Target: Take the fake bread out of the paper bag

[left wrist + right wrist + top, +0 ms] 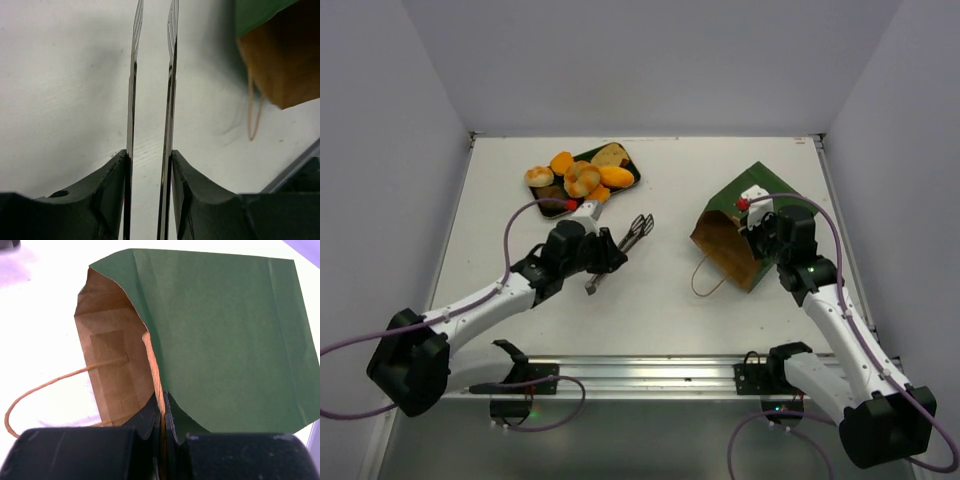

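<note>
The fake bread, orange rolls and tan buns, lies piled on a dark green tray at the back of the table. The paper bag lies on its side at the right, mouth toward the left arm. My right gripper is shut on the bag's upper mouth edge, one finger inside and one on the green outside. The part of the brown inside that shows holds no bread. My left gripper is shut on metal tongs, their tips apart with nothing between them, left of the bag.
The bag's string handle loops onto the table in front of its mouth. A metal rail runs along the near edge between the arm bases. Grey walls stand around the table on three sides.
</note>
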Controlling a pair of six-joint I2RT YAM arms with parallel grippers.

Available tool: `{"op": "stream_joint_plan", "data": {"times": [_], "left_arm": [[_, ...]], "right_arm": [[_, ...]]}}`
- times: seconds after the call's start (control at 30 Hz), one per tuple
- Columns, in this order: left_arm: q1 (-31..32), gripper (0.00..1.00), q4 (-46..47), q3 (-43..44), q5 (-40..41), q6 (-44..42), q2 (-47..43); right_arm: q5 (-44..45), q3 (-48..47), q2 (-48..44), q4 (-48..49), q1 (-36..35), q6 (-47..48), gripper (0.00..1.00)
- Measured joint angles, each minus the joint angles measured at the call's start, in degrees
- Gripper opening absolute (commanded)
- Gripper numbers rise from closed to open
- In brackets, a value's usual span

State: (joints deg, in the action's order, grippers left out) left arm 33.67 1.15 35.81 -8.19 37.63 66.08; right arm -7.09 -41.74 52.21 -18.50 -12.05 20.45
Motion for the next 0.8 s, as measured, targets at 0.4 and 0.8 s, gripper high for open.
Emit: {"op": "stream_joint_plan", "data": {"times": [0.4,0.8], "left_arm": [[12.35,0.47,-0.79,-0.37,25.03,-8.44,11.58],[12.5,0.59,4.63,-4.85,27.89,-11.3,16.85]], "right_arm": [[-1.38,0.0,0.0,-0.42,3.13,-0.04,0.0],[-4.92,-8.9,0.11,-8.26,3.45,1.11,0.0]]}}
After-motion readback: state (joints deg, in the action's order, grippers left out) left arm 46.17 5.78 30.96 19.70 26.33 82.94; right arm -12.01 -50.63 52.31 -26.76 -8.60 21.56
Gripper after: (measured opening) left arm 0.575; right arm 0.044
